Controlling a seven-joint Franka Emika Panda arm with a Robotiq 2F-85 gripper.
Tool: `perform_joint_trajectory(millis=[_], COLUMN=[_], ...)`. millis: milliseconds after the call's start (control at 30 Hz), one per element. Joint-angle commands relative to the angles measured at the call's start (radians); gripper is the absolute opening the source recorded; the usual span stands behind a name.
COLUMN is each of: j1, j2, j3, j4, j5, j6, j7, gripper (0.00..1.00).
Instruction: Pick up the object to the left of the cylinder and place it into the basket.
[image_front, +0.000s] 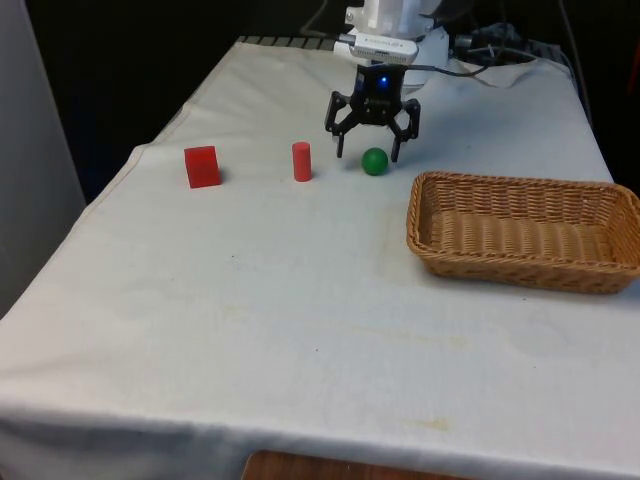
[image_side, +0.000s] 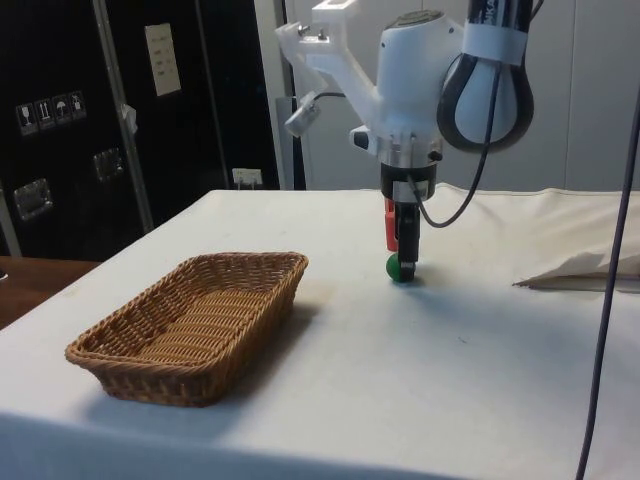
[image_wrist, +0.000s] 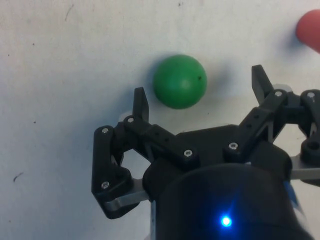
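Green ball (image_front: 374, 161) on cloth (image_front: 300, 300), just at cylinder's (image_front: 301, 161) right in front view; cube (image_front: 202, 166) at cylinder's left, well apart from it. Gripper (image_front: 369, 150) at ball, fingers spread wide, nothing held. Basket (image_front: 525, 232) right of ball.

Side view: gripper (image_side: 404, 262) low at ball (image_side: 398, 267), basket (image_side: 195, 326) nearer camera than ball.

Wrist view: ball (image_wrist: 180, 81) between open fingertips (image_wrist: 139, 101); cylinder (image_wrist: 309, 31) beyond ball.
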Motion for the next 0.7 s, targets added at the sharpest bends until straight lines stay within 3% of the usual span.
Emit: perform_joint_trajectory(millis=[0,100,133,167,433,467,500,667], j1=[-0.039,-0.038,0.0,-0.038,-0.039,0.0,-0.038,-0.029], j2=[-0.038,-0.029,0.005,-0.025,0.019,0.036,0.024,0.045], j3=[0.055,0.058,0.0,0.059,0.072,0.013,0.071,0.061], j4=[-0.024,-0.018,0.005,-0.015,0.012,0.03,0.013,0.02], j5=[0.025,0.029,0.002,0.029,0.043,0.018,0.044,0.048], j6=[-0.001,-0.001,-0.001,-0.001,0.006,-0.004,0.007,0.014], j7=[-0.016,-0.012,0.001,-0.011,-0.004,0.005,-0.004,-0.003], gripper=[1.0,1.0,1.0,1.0,1.0,1.0,1.0,1.0])
